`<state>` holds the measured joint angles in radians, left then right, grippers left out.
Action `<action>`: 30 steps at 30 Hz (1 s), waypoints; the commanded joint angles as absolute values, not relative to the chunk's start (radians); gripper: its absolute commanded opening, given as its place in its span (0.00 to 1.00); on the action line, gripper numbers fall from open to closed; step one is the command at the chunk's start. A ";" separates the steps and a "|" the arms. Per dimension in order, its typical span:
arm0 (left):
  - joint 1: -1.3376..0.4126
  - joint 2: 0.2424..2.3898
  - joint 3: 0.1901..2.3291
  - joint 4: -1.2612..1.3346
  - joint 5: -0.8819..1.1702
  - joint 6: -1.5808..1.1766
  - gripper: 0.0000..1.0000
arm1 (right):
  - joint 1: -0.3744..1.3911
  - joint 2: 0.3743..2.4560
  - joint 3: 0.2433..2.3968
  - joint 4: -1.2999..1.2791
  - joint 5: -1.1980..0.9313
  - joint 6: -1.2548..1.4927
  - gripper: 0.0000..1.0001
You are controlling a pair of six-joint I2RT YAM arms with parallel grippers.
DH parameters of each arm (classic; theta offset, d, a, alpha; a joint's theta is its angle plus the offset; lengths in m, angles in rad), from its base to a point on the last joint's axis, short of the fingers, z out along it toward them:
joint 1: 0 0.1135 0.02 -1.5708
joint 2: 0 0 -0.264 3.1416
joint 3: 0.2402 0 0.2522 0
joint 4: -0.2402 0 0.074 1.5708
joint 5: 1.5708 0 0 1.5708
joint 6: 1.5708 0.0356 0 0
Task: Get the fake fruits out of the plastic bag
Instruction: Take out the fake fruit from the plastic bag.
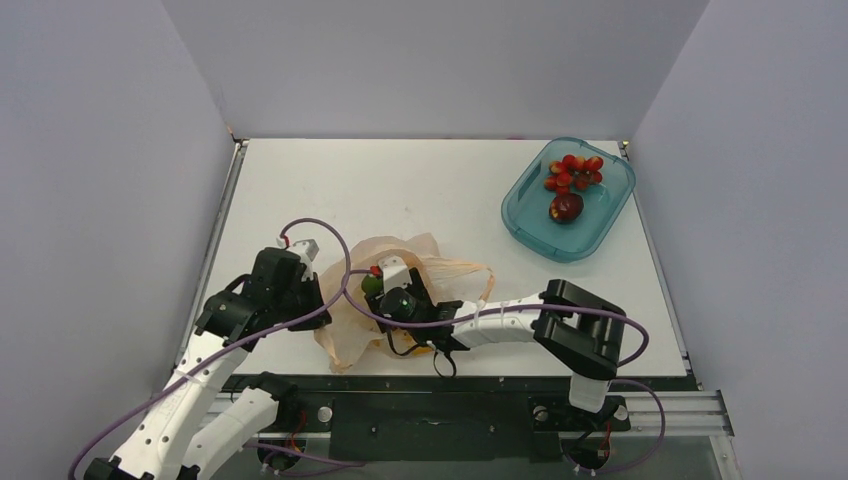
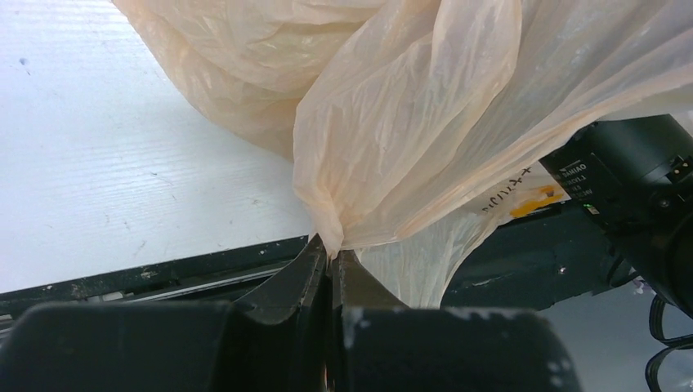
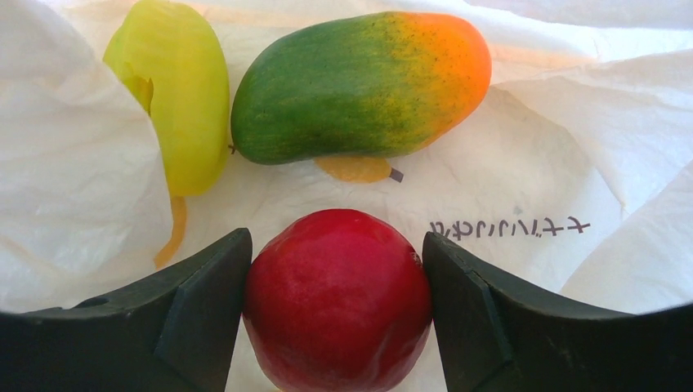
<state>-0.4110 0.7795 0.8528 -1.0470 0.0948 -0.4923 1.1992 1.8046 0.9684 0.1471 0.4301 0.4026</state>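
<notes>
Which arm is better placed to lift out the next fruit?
Right: the right gripper brackets the red ball inside the plastic bag. The left gripper is shut on the bag's edge.

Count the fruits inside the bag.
3: a red ball in the right gripper, a mango beyond it, a yellow-green fruit beside the mango's green end. The bag folds may hide more.
</notes>
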 commanded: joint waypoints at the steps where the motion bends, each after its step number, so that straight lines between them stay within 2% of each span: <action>1: -0.413 0.778 0.893 -0.991 0.055 -0.464 0.00 | 1.206 1.724 0.931 0.194 0.364 0.396 0.39; 2: -0.413 0.778 0.893 -0.988 0.047 -0.463 0.00 | 1.205 1.713 0.919 0.204 0.356 0.396 0.35; 4: -0.413 0.779 0.894 -0.982 0.029 -0.459 0.00 | 1.200 1.671 0.902 0.234 0.317 0.397 0.16; 6: -0.413 0.781 0.892 -0.976 0.014 -0.460 0.00 | 1.197 1.630 0.878 0.265 0.263 0.395 0.05; 8: -0.411 0.783 0.883 -0.963 0.018 -0.463 0.00 | 1.195 1.583 0.852 0.292 0.213 0.396 0.00; 14: -0.411 0.778 0.873 -0.954 0.014 -0.471 0.00 | 1.186 1.466 0.804 0.347 0.000 0.384 0.00; 18: -0.413 0.768 0.866 -0.950 0.009 -0.479 0.00 | 1.185 1.382 0.791 0.350 -0.052 0.402 0.00; 25: -0.413 0.738 0.861 -0.948 0.008 -0.487 0.00 | 1.184 1.248 0.871 0.239 -0.025 0.385 0.00; 30: -0.413 0.766 0.860 -0.948 0.008 -0.488 0.00 | 1.148 1.198 0.944 0.155 0.068 0.380 0.00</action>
